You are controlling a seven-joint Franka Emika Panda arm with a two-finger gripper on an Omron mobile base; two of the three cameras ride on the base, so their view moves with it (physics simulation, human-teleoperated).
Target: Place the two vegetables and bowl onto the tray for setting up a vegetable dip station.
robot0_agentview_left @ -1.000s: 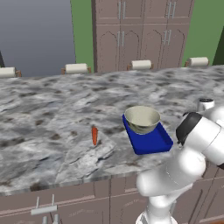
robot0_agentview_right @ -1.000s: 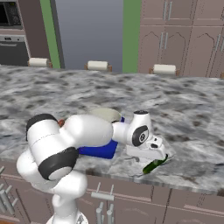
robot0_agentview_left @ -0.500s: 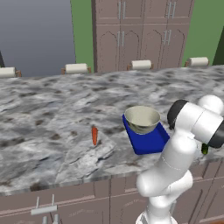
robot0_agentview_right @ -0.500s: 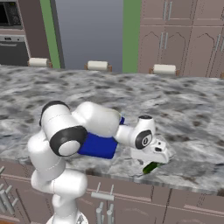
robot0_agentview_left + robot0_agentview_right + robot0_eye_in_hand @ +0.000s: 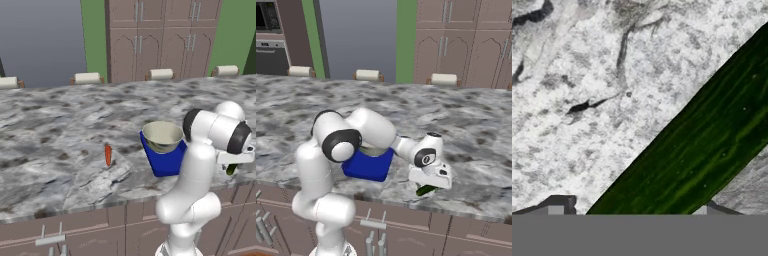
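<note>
Hand view looks straight down on the dark green vegetable (image 5: 697, 160), which runs between the two finger tips (image 5: 559, 205) as they straddle it on the counter; whether they press on it cannot be told. Right base view puts the gripper (image 5: 428, 186) low over that vegetable (image 5: 425, 190) near the counter's front edge (image 5: 406, 202), just right of the blue tray (image 5: 367, 167). Left base view shows the bowl (image 5: 162, 136) sitting on the tray (image 5: 165, 161), at its far end. Well to the left of the tray, the carrot (image 5: 108, 155) lies on bare marble, apart from everything else.
</note>
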